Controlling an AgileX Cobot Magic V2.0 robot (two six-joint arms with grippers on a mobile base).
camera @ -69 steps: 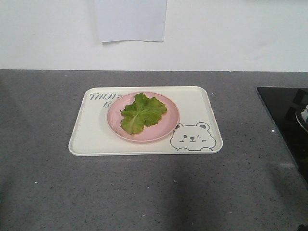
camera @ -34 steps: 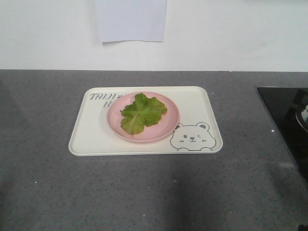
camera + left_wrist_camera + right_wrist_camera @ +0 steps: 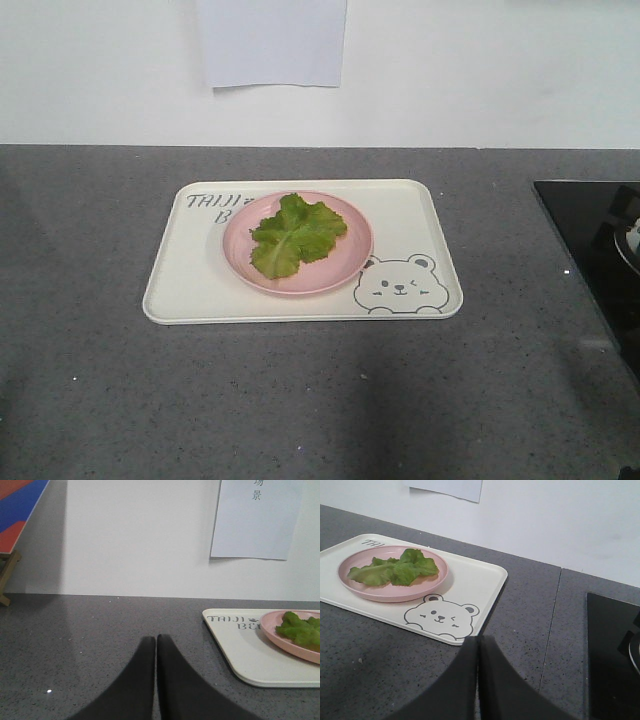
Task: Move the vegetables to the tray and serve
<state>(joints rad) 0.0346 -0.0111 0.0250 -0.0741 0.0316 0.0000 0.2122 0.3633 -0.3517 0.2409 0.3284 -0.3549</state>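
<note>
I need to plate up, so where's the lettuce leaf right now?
In the front view the lettuce leaf lies on the pink plate, which sits on the tray, up and left of the printed bear face.

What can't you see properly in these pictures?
- Tray lettering: second word hidden by the pink plate in the front view.
- Paper sheet on the wall: top cut off in every view.
- Black stovetop: cut off by the right edge.
- Plate surface under the lettuce leaf.
</note>
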